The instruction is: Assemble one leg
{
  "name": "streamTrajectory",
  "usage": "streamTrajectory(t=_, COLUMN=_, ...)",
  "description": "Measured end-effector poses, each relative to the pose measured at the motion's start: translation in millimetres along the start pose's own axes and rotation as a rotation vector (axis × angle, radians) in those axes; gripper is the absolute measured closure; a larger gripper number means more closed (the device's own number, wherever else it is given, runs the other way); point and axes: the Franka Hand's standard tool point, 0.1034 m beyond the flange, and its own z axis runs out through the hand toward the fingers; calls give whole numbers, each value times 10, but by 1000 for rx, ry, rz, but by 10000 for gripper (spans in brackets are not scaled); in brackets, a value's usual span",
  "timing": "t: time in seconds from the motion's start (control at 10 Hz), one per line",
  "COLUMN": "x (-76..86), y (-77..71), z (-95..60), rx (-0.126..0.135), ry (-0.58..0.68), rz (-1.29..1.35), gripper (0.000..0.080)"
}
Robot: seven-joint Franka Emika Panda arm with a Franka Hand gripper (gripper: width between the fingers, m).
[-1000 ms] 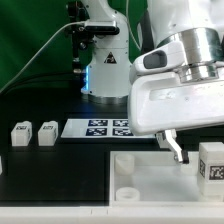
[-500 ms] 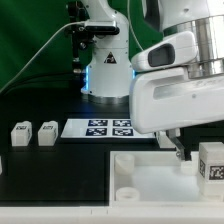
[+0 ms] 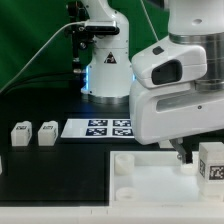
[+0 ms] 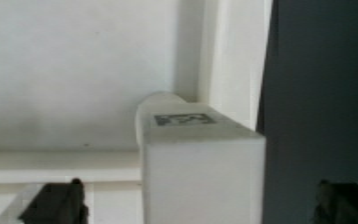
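On the near white tray (image 3: 135,168), at the exterior view's right, 1 leg (image 3: 212,163) stands upright. The claw (image 4: 201,205) hangs released, its 2 fingers (image 4: 51,203) wide apart on either side of the leg, not touching it. Farther back at the exterior view's left, 2 more legs (image 3: 21,133) lie side by side on the black table (image 3: 60,175), just beside the marker board (image 3: 100,127).

Green backdrop (image 3: 28,35) behind black table (image 3: 60,178)

A leg (image 3: 20,133) and a second leg (image 3: 47,133) are placed on the bench (image 3: 60,175), at the exterior view's left of the marker board (image 3: 100,127).
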Motion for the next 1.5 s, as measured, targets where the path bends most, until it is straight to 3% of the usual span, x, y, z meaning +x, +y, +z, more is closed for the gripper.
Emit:
streamTrajectory(t=0.2, x=15, y=-27, z=59, rx=-4, ry=24, rz=-6, gripper=151)
streamTrajectory(t=0.3, x=10, y=-22, z=66, rx=-4, ry=23, rz=-5, gripper=258)
streamTrajectory(t=0.4, x=11, y=-21, z=66, rx=-4, ry=24, rz=-5, gripper=258)
streamTrajectory(t=0.6, x=15, y=-9, z=63, rx=-5, ry=25, rz=-3, gripper=487)
streamTrajectory(t=0.9, x=29, y=56, z=66, rx=-4, ry=33, rz=35, gripper=489)
streamTrajectory(t=1.1, x=55, y=101, z=64, rx=2, ry=121, rz=304, gripper=489)
streamTrajectory(t=1.2, x=45, y=124, z=66, rx=32, ry=164, rz=508, gripper=501)
streamTrajectory(t=1.3, x=41, y=160, z=65, rx=89, ry=209, rz=750, gripper=499)
streamTrajectory(t=1.5, x=17, y=156, z=66, rx=109, ry=209, rz=901, gripper=499)
